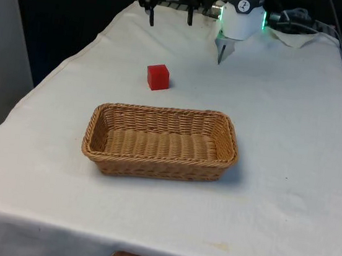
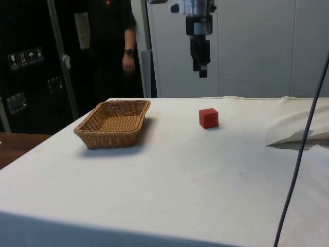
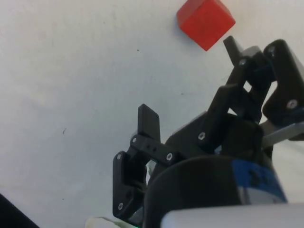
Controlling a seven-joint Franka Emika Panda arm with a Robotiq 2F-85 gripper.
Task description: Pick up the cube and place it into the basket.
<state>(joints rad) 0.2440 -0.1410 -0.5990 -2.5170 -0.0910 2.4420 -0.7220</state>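
A red cube (image 1: 158,77) (image 2: 208,118) (image 3: 205,21) rests on the white cloth, a short way beyond the far rim of the wicker basket (image 1: 160,166) (image 2: 93,139). The basket is oblong, sits mid-table and has nothing in it. My black gripper (image 1: 170,19) (image 2: 201,64) (image 3: 190,83) hangs high above the table, past the cube toward the far end. It is open wide, with nothing between its fingers (image 3: 148,121). In the wrist view the cube lies just beyond one fingertip, off the line between the two.
A person (image 2: 110,46) in dark clothes stands behind the table's end near the basket in the side view. A fold of bunched cloth (image 2: 303,136) and a thin cable (image 2: 300,154) sit near the arm's base (image 1: 242,15).
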